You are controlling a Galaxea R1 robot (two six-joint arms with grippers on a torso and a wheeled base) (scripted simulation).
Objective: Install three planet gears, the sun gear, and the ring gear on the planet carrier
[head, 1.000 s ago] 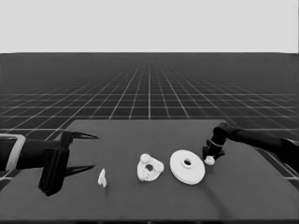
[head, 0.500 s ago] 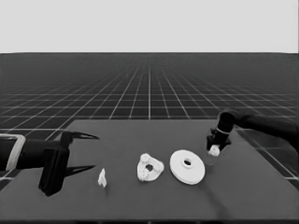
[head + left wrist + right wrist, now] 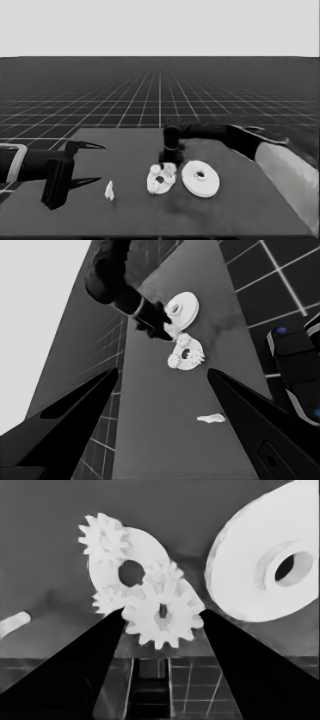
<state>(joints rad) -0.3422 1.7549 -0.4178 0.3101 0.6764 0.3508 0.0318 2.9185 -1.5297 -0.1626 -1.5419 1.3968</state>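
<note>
Gears: your right tool [image 3: 162, 617] is clenched on 1 gear [image 3: 162, 615], just above the smaller round part [image 3: 161, 179] at centre frame, which carries 3 gears [image 3: 106, 542]. Larger round part [image 3: 200, 178] lies just right of it on the worktop [image 3: 240, 210]. Left tool [image 3: 95, 164], fingers spread, waits at left near a thin white piece [image 3: 109, 190].

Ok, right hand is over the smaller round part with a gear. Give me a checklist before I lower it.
1. Gear held between the right hand's fingers: ok.
2. Right hand above the smaller round part: ok.
3. Gears already seated: three visible on it, ok.
4. Centre hole lined up under the held gear: cannot tell.
5. Larger round part lying beside, apart: ok.
6. Left hand parked at the table's left end, thin white piece near it: ok.
</note>
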